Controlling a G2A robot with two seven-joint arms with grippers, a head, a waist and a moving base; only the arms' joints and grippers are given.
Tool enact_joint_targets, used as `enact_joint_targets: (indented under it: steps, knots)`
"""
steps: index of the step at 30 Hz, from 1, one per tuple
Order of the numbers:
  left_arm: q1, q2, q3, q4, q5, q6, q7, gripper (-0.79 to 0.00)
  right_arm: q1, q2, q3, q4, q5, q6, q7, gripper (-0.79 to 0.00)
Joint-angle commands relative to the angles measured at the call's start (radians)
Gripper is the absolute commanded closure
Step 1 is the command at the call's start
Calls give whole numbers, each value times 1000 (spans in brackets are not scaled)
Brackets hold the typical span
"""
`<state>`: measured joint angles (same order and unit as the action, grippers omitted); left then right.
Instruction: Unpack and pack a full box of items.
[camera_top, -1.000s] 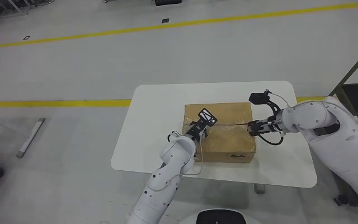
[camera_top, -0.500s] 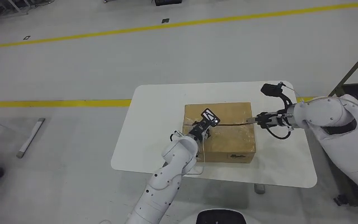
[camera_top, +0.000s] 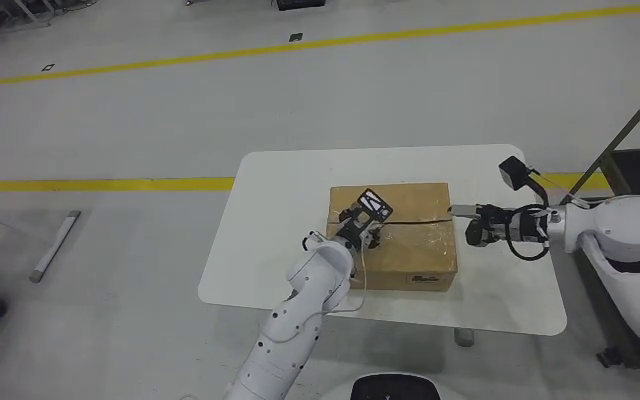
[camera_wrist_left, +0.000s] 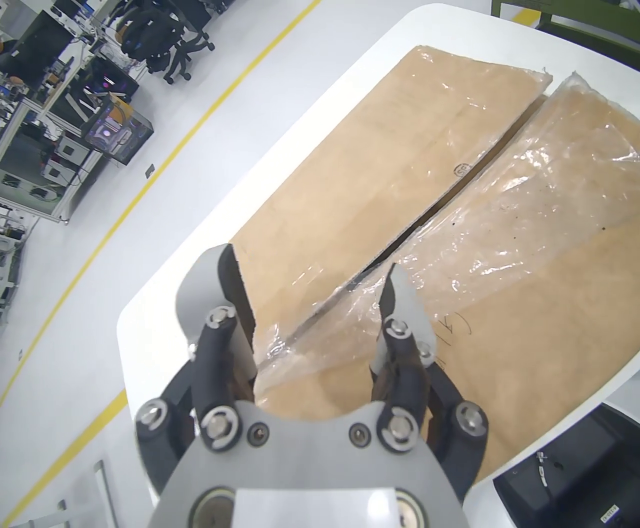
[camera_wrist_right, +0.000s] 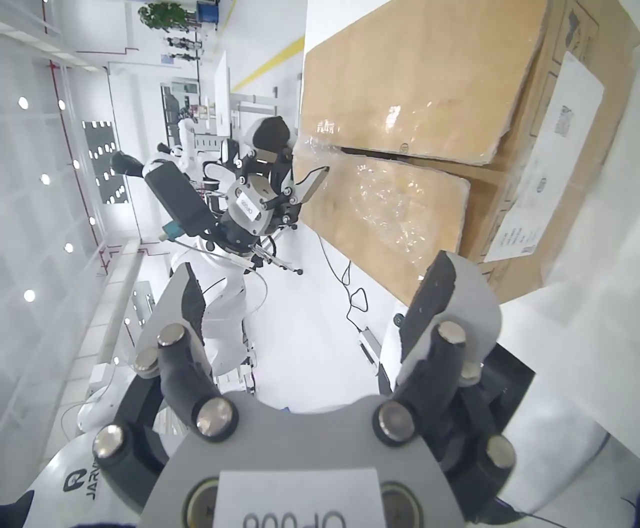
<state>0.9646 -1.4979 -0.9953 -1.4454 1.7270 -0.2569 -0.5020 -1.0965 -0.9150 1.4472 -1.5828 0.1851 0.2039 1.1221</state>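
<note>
At the middle of the table (camera_top: 280, 200) the box (camera_top: 392, 235) sat shut, left gripper (camera_wrist_left: 307, 270) spread over its seam (camera_wrist_left: 425, 220), right gripper (camera_wrist_right: 315, 272) spread beside it; opening step, next likely lifting a flap (camera_wrist_left: 380, 150)

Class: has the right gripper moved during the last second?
Yes. The right gripper has drawn back off the box, beyond its end, over the table.
</note>
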Motion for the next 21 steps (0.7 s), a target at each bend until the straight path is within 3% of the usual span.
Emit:
enact_joint_targets:
  steps: [1, 13, 21]
  knots:
    - [5, 2, -7, -12, 1, 1, -2, -785, 8, -1, -18, 3, -18, 10, -17, -388]
    - [46, 14, -66, -84, 18, 20, -17, -785, 110, -17, -178, 73, -163, 78, -63, -360]
    - [74, 22, -102, -121, 29, 28, -30, -785, 176, -14, -230, 66, -268, 141, 11, -369]
